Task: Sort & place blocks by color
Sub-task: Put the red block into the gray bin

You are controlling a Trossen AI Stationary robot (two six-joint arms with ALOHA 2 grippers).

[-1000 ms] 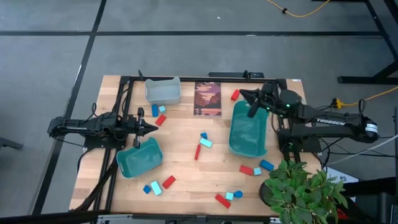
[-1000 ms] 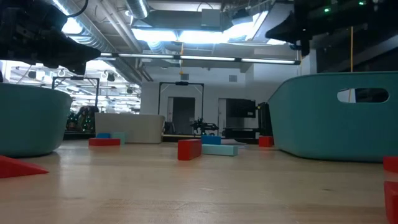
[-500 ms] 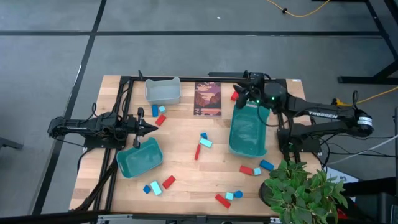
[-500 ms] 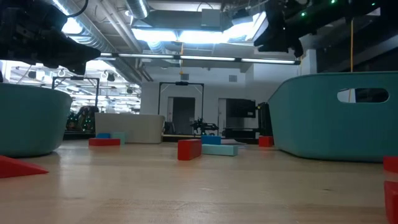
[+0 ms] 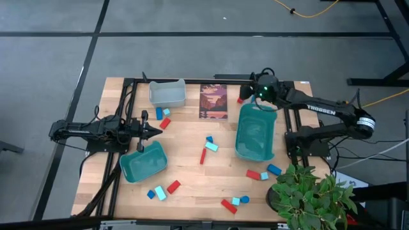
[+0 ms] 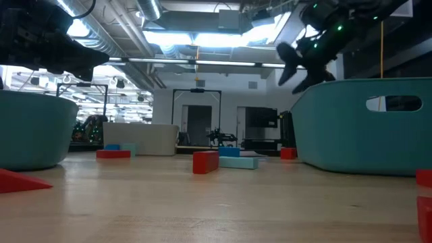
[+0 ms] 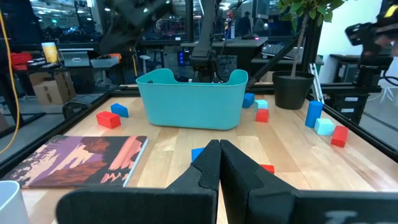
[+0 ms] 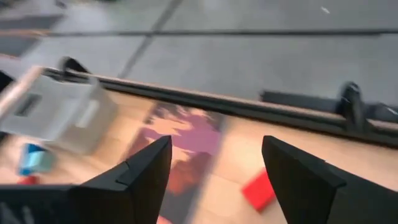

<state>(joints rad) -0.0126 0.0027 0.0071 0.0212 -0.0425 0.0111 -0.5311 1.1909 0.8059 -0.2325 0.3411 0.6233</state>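
Note:
Red, dark blue and light cyan blocks lie scattered flat on the wooden table; one group [image 5: 208, 147] is at its middle. A red block [image 5: 241, 98] and a blue block lie near the far edge, beside the right teal bin [image 5: 255, 137]. My right gripper [image 5: 248, 96] hovers open over that bin's far end, fingers pointing toward the red block [image 8: 260, 190], which shows ahead between them, untouched. In the low view its fingers [image 6: 300, 67] are spread and slant down. My left gripper [image 5: 156, 131] waits shut and holds nothing, just beyond the left teal bin [image 5: 144, 165].
A grey bin [image 5: 167, 92] and a dark picture card [image 5: 213, 101] stand at the far edge. More blocks lie near the grey bin [image 5: 163, 117] and along the near edge [image 5: 233, 203]. A potted plant [image 5: 310, 195] fills the near right corner.
My right gripper has moved from above the right teal bin toward the table's far edge and the red block, tipping its fingers downward. Its fingers, shut a second ago, have spread open. The blocks and bins have stayed in place.

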